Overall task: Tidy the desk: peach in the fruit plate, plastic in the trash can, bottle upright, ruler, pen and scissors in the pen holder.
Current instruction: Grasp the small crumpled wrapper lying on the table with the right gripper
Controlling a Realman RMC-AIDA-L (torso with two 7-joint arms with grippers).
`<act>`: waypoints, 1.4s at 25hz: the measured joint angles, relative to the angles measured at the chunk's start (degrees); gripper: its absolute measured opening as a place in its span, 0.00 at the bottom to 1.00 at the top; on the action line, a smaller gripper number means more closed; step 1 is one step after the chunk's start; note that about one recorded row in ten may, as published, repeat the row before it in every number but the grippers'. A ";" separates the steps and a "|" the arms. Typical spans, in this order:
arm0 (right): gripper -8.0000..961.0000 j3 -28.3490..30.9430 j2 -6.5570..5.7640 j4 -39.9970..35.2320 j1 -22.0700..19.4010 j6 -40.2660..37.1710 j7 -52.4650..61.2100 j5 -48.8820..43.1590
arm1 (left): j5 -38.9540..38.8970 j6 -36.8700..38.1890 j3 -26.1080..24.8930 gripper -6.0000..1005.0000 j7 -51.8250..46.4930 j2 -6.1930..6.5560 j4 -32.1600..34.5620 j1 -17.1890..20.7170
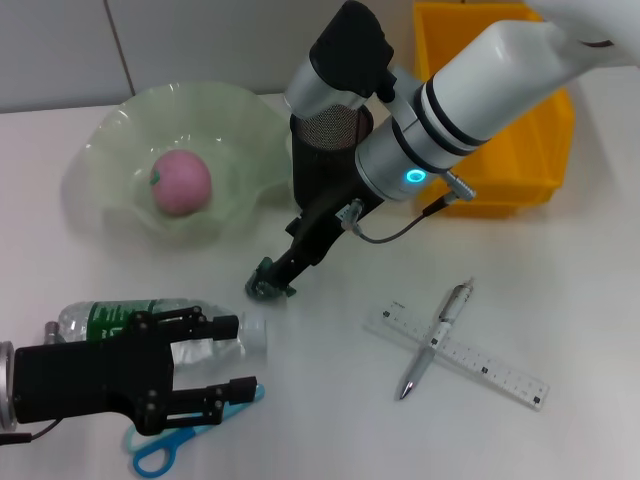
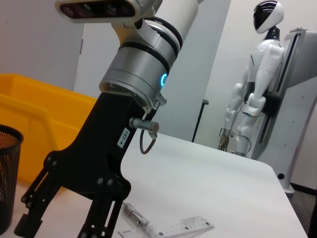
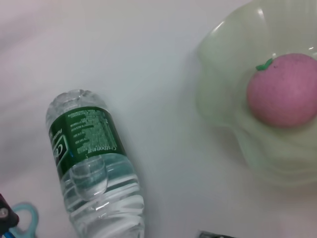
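A pink peach (image 1: 181,182) lies in the pale green fruit plate (image 1: 120,140). A clear bottle (image 1: 110,315) with a green label lies on its side at the front left. My left gripper (image 1: 243,357) is open over its neck end, with the blue scissors (image 1: 155,455) under its lower finger. My right gripper (image 1: 275,278) reaches down at a small dark green crumpled plastic (image 1: 262,290) on the table. In the left wrist view the right gripper (image 2: 57,230) has its fingers apart. A silver pen (image 1: 437,338) lies across the clear ruler (image 1: 490,368). The black mesh pen holder (image 1: 325,160) stands behind the right arm.
A yellow bin (image 1: 520,150) stands at the back right, beside the pen holder. The plate fills the back left. In the right wrist view the bottle (image 3: 94,163) lies close to the plate (image 3: 223,44) holding the peach (image 3: 282,89).
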 joint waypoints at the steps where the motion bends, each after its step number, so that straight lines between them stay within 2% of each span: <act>1: 0.84 0.00 0.00 0.02 0.06 0.00 -0.02 0.05 | 0.00 -0.05 0.00 0.73 0.00 0.01 0.01 -0.01; 13: 0.84 0.06 -0.30 -0.57 0.87 -2.67 0.64 0.63 | 0.00 -0.21 0.00 0.73 -0.10 0.02 0.14 -0.12; 21: 0.84 0.27 -0.76 -8.50 0.45 -9.02 5.03 -2.30 | -0.06 -0.26 0.00 0.73 -0.47 0.10 0.21 -0.19; 28: 0.83 0.01 -0.40 -7.45 6.13 -10.92 8.91 -9.68 | -0.04 0.00 -1.46 0.73 -0.56 0.05 0.24 -0.35; 29: 0.83 -0.64 -0.30 -4.52 8.37 -9.70 9.14 -10.30 | -0.03 0.01 -1.51 0.73 -0.57 0.05 0.22 -0.48; 30: 0.83 -0.64 -0.30 -4.52 8.37 -9.70 9.14 -10.30 | -0.03 0.02 -1.51 0.73 -0.57 0.04 0.22 -0.52; 32: 0.83 -2.32 -0.23 -0.11 11.23 -7.14 9.21 -10.40 | 0.00 0.01 -1.51 0.73 -0.59 0.03 0.20 -0.64; 35: 0.83 -3.24 -0.13 1.62 12.02 -5.67 9.22 -10.41 | 0.01 -0.09 -1.51 0.73 -0.60 0.02 0.20 -0.72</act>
